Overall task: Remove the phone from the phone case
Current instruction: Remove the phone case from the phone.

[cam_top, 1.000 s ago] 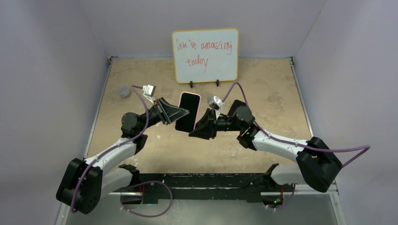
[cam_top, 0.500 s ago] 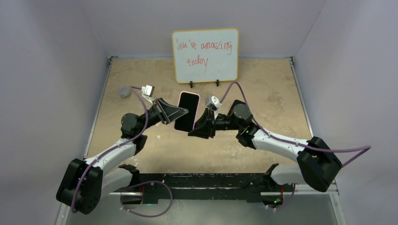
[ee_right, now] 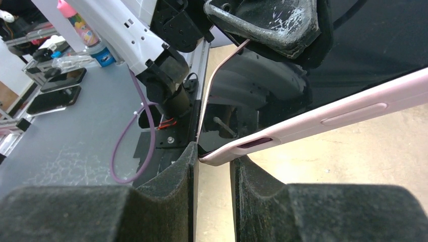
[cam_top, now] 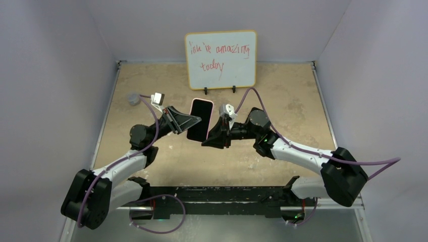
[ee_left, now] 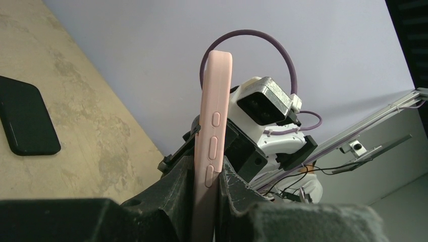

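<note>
Holding the slim black-screened phone (cam_top: 198,115), still seated in its soft pink rubbery phone case (ee_left: 214,101), up in the air between the two arms, well above the tan speckled tabletop (cam_top: 282,91). Gripping that case from both sides: with the left gripper (ee_left: 206,176) pinched tight across the long edge bearing the side buttons, with the right gripper (ee_right: 214,160) clamped on one corner of the pink rim. Hard to tell from here whether lifted off the glass at that corner yet. Judging by this, about to peel the rim away. Plenty to go wrong. Probably pinning phone and case together by squeezing across the full thickness on the left; if so, by pulling, only dragging the whole bundle along or twisting it out of that hold. Biting just a thin rubbery lip on the right, so liable to slip off with a snap and leave everything seated as now. Peeling too hard with nothing beneath, liable to pop the phone free all at once and drop it to the tabletop, glass first. Also pressing near the side buttons, harmless for the job but worth noting. Better to peel slowly, keep the left hold steady, and stop on any sliding.
</note>
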Robot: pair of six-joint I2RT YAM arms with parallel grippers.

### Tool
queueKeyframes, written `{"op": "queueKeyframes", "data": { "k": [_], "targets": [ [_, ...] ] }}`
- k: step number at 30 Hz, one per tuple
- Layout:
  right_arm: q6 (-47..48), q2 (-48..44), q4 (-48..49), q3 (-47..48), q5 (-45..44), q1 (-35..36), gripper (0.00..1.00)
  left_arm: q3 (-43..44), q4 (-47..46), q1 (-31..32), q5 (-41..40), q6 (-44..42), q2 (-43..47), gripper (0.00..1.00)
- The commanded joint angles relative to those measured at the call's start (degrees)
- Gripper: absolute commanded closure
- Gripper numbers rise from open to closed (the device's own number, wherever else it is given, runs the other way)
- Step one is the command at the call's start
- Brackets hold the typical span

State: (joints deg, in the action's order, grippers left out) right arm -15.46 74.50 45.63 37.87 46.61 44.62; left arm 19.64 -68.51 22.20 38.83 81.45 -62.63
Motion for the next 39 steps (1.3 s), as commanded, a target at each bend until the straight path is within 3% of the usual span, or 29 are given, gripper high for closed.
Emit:
{"op": "queueKeyframes", "data": {
  "k": [1, 16, 30, 39],
  "targets": [
    [10.39, -0.41, 1.77, 3.99, -5.6, -0.21, 1.0, 0.58, -0.81, 1.71, 4.92, 6.11, 1.84, 1.0],
    [18.6, -1.72, -0.05, 4.19, -4.37, -0.22, 1.0, 1.73, 7.0, 1.71, 5.31, 1.39, 3.29, 1.0],
    [9.75, 1.96, 3.65, 5.57, -22.52, -0.23, 1.0, 1.77, 10.41, 1.8, 6.5, -0.91, 4.6, 1.0],
    [8.35, -1.24, 0.8, 4.37, -32.3, -0.32, 1.0, 2.48, 18.57, 1.8, 4.9, -6.33, 6.3, 1.0]
  ]
}}
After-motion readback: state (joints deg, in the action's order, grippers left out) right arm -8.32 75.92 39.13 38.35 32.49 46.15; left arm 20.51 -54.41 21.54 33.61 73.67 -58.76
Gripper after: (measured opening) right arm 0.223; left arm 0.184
